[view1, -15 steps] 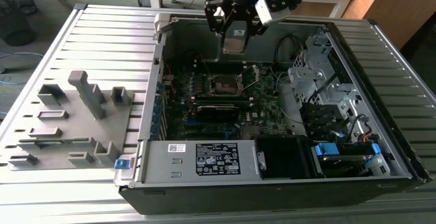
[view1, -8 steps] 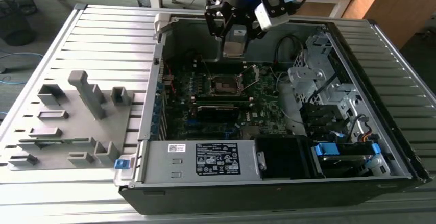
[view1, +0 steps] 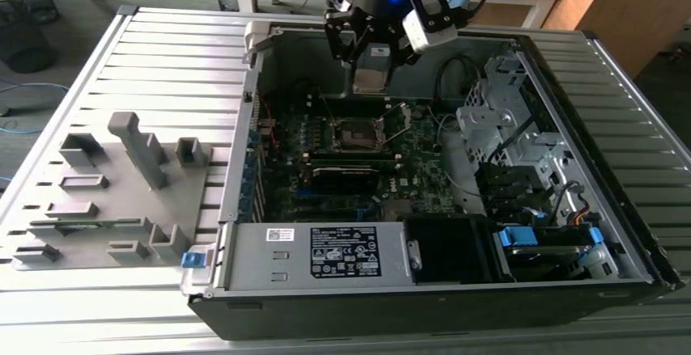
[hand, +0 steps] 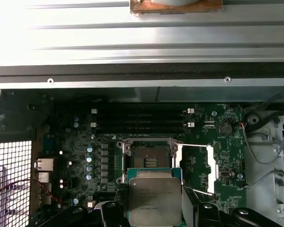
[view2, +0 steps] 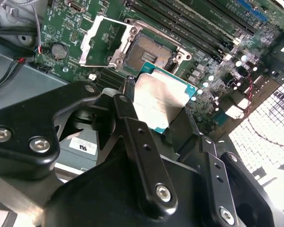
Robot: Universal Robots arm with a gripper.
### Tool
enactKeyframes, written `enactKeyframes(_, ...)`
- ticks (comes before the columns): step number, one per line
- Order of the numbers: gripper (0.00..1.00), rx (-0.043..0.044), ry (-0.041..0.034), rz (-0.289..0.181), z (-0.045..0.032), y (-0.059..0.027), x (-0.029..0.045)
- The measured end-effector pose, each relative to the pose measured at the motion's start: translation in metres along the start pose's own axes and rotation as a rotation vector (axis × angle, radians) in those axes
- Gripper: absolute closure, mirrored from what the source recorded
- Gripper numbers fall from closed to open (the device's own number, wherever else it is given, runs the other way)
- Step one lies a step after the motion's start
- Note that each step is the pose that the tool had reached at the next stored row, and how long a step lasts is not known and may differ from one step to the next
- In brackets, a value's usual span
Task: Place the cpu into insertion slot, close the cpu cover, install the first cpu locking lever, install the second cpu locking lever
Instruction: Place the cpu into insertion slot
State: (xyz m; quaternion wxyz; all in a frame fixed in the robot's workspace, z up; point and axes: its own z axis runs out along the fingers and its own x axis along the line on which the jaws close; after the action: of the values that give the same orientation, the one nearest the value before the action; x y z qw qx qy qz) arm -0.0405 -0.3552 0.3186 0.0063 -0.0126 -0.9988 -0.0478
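Note:
My gripper (view1: 370,88) hangs over the open computer case, above the far end of the motherboard. It is shut on the cpu (hand: 155,198), a flat square chip with a dull silver top (view2: 158,100) held between the black fingers (view2: 132,127) in both wrist views. The insertion slot (view1: 357,134) lies open and bare on the board below (hand: 147,158) (view2: 151,53). The cpu cover (hand: 195,168), a silvery frame plate, is swung open beside the slot (view2: 100,41). The locking levers are thin wires I cannot tell apart clearly.
The case walls (view1: 251,128) ring the motherboard. A drive cage (view1: 507,128) and cables stand at the exterior view's right, a power supply (view1: 319,251) at the near end. Memory slots (hand: 139,120) run beside the socket. A grey fixture plate (view1: 108,193) lies outside the case.

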Motion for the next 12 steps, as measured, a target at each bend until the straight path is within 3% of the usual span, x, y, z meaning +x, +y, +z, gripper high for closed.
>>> enactKeyframes(12,0.46,0.0002,0.0001,0.000,0.0033,-0.0003,-0.0001)
